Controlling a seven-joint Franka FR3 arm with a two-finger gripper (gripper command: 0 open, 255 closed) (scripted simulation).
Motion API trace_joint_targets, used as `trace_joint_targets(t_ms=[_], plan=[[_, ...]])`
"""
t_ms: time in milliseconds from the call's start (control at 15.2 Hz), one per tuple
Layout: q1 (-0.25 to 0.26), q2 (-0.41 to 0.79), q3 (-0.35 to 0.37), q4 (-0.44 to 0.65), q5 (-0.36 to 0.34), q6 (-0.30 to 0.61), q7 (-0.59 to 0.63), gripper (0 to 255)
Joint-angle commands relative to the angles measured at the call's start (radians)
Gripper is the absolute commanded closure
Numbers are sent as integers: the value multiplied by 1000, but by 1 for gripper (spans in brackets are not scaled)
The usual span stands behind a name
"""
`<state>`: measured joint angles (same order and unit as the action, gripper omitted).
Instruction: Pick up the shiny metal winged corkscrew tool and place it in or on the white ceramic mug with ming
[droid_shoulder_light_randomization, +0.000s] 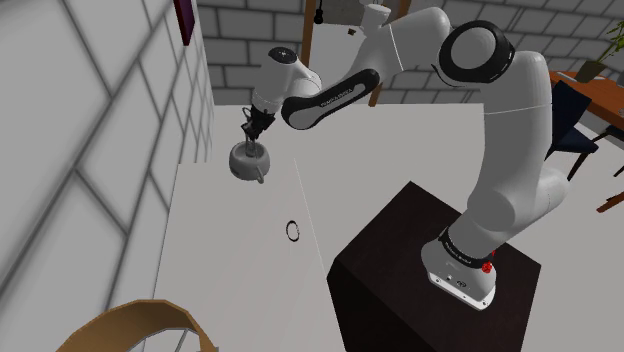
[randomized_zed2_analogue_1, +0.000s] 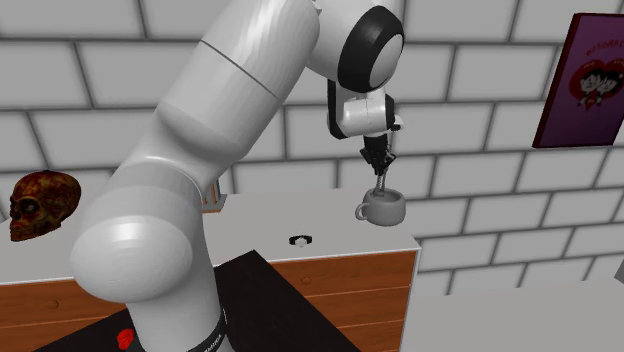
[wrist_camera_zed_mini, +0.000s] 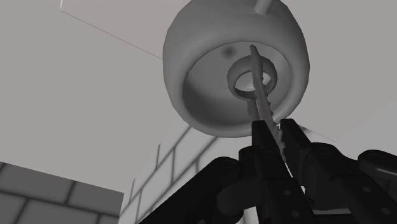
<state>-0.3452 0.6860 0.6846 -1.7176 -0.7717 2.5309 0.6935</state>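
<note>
The pincer is closed narrowly on the grey winged corkscrew, gripping its upper part and holding it upright right over the pale mug, with the tool's ringed lower end inside the mug's mouth. The mug stands on the white tabletop close to the brick wall on the shoulder view's left (its handle turned toward the stand). A small dark ring lies well apart from the mug, and in the second exterior view a brown skull sits far off at the left while a framed picture hangs on the wall at the right.
</note>
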Motion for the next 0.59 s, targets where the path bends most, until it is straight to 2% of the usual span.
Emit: trace_joint_targets(t_ms=[0, 66, 132, 462, 528], plan=[[0, 0, 0, 0, 0, 0, 0, 255], [0, 0, 0, 0, 0, 0, 0, 255], [0, 0, 0, 0, 0, 0, 0, 0], [0, 0, 0, 0, 0, 0, 0, 0], [-18, -30, 19, -20, 18, -9, -8, 0]])
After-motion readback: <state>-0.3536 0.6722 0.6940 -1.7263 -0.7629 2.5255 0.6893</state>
